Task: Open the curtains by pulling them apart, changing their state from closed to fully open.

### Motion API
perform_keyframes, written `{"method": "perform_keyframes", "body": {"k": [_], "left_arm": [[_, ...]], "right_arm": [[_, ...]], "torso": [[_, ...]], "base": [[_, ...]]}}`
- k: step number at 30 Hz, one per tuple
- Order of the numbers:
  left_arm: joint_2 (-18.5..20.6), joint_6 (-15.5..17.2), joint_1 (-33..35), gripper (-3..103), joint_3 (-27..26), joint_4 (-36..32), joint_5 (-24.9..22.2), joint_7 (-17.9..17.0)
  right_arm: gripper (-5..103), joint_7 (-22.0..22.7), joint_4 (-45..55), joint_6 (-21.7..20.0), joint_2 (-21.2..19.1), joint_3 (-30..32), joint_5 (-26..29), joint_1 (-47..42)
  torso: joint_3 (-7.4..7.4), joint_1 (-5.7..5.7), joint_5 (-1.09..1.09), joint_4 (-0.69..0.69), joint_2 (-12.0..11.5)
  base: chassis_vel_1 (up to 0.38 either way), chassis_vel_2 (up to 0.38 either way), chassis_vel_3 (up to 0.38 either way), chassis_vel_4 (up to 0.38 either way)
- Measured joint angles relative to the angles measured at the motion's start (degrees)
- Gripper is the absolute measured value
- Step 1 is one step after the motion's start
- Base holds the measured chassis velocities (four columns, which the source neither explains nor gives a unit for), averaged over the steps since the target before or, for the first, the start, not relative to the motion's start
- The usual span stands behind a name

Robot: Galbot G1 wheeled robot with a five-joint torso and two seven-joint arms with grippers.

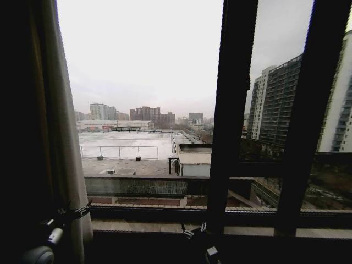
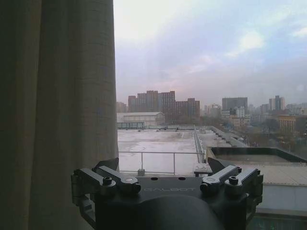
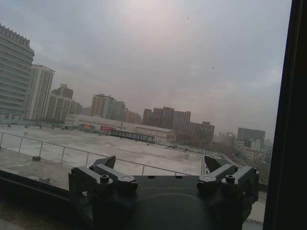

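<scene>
Left gripper (image 1: 77, 212): lower left of the head view, reaching up from the arm at the bottom left corner. Its jaws stand spread in the left wrist view (image 2: 163, 165), with nothing between them but the rooftop outside.
Left fingers (image 2: 106, 164): dark tips, the near one just beside the curtain's edge; whether it touches the cloth cannot be told.
Right gripper (image 1: 193, 230): bottom centre of the head view, low before the sill. In the right wrist view (image 3: 160, 165) its jaws are parted and hold nothing; they point out through the glass.
Curtain (image 1: 63, 126): one panel, bunched into long folds at the far left of the head view, running from the top of the frame down past the left gripper. In the left wrist view it covers the left part of the frame (image 2: 62, 105), pleated and beige-grey.
Curtain to tool: the panel lies on the left side of the left gripper, well apart from the right gripper.
Window (image 1: 143, 82): glass bare across the middle, showing roofs and towers.
Frame bars (image 1: 234, 110): two black uprights at right of the head view.
</scene>
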Motion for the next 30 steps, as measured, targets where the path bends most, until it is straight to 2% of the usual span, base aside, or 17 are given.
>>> {"method": "perform_keyframes", "body": {"k": [4,7,16,30], "left_arm": [[-0.9,-0.8,0.6,100,-0.1,-0.4,0.6,0.0],[-2.3,-3.1,1.3,100,-0.4,-0.2,1.1,0.3],[-2.0,-3.4,0.1,100,0.3,1.0,1.2,0.5],[-2.8,-3.4,1.0,100,0.5,0.9,2.2,2.1]], "right_arm": [[100,0.0,0.0,-0.3,0.0,0.0,0.1,0.6],[100,0.1,-0.3,-0.7,0.0,-0.1,0.2,2.0],[100,0.1,-1.0,-0.7,0.0,0.0,1.2,3.4],[100,0.0,-1.4,-0.8,0.0,0.2,1.6,4.0]], "torso": [[0.0,0.0,0.0,0.01,0.0],[0.0,0.0,0.0,0.03,0.0],[0.0,0.0,-0.01,0.0,0.0],[0.0,0.0,-0.01,0.03,0.0]], "base": [[0.0,0.0,0.0,0.0],[0.0,0.0,0.0,0.0],[0.0,0.0,0.0,0.0],[0.0,0.0,0.0,0.0]]}}
